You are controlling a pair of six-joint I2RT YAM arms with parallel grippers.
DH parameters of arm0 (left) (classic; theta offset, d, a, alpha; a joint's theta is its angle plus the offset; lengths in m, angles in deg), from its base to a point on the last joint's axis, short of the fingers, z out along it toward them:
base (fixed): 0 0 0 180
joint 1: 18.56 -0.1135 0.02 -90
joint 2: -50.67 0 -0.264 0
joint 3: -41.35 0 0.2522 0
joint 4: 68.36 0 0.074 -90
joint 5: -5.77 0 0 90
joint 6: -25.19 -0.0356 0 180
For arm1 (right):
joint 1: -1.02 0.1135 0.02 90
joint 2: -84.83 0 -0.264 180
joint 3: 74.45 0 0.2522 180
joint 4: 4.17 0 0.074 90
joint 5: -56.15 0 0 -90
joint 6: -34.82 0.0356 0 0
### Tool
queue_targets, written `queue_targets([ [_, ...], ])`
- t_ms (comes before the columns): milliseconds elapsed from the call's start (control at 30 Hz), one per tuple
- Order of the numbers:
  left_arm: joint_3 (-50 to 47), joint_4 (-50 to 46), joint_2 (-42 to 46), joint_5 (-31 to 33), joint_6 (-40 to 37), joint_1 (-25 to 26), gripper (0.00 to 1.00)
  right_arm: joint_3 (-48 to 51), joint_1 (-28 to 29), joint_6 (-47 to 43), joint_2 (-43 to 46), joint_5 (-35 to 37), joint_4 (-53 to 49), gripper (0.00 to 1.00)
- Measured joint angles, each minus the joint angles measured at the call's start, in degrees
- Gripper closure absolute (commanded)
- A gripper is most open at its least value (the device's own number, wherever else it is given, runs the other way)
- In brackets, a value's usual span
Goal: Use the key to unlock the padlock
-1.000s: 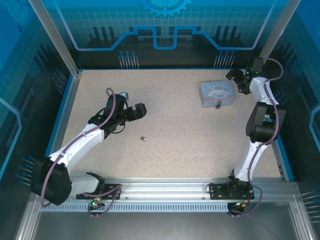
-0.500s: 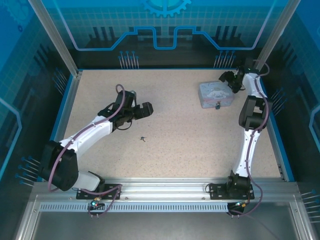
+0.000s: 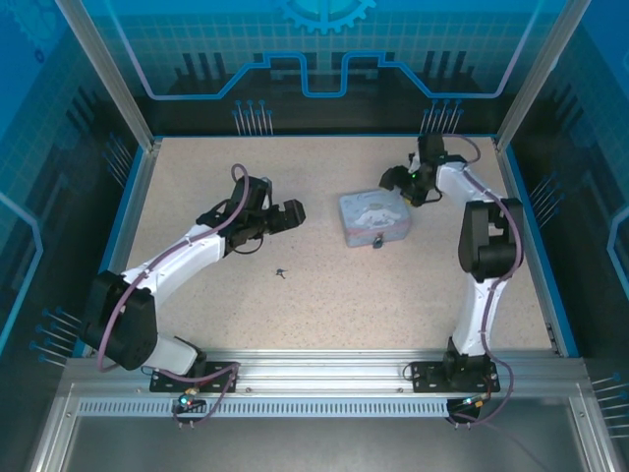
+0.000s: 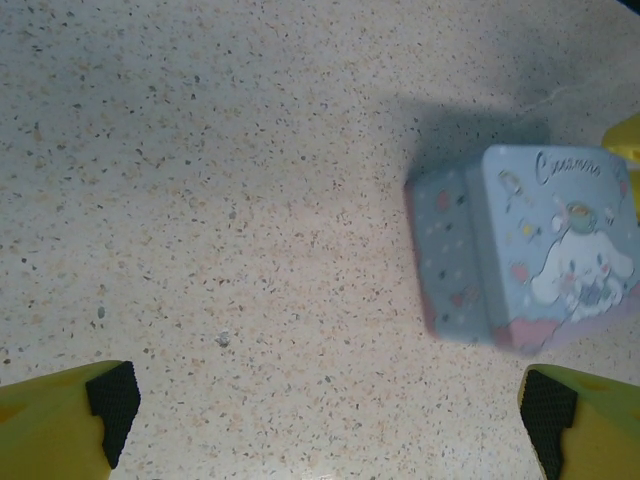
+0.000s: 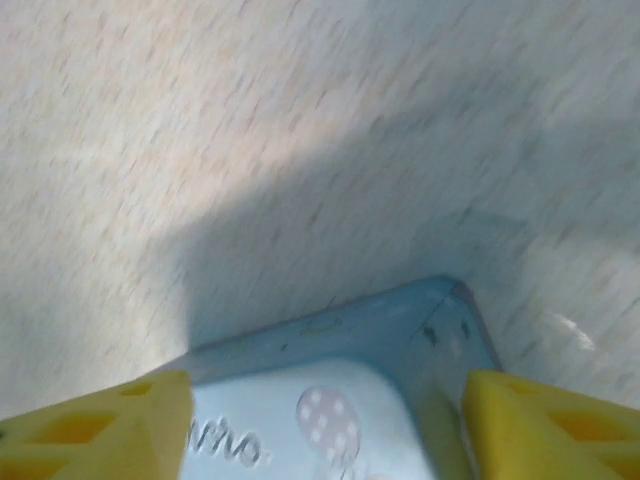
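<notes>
The padlock (image 3: 376, 241) is a tiny dark speck at the near edge of the pale blue cartoon tin (image 3: 373, 218), mid-table. The key (image 3: 282, 272) is a thin dark sliver lying alone on the speckled table, left of centre. My left gripper (image 3: 291, 214) hovers open above and behind the key, its yellow fingertips (image 4: 100, 410) wide apart over bare table, with the tin (image 4: 530, 250) to their right. My right gripper (image 3: 397, 183) is open at the tin's far right corner. That corner (image 5: 340, 350) lies between its yellow fingers (image 5: 545, 430).
The speckled table (image 3: 324, 315) is ringed by a blue rim and dark walls. Free floor lies in front of the tin and around the key. Both arm bases sit on the metal rail (image 3: 324, 379) at the near edge.
The right gripper swept left from the back right corner toward the middle. The tin and padlock slid left and nearer with it. The left gripper edged slightly right.
</notes>
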Motion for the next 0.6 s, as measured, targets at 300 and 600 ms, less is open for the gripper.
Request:
queue_targets([
  [300, -2.49, 2.23, -0.11, -1.29, 3.19, 2.29, 0.01, 20.83, 5.57, 3.34, 22.25, 3.34, 5.33, 0.10],
  [600, -3.10, 6.16, -6.69, -2.97, 6.36, 5.42, 0.01, 27.34, 5.57, 2.99, 26.95, 6.01, 6.29, 0.12],
])
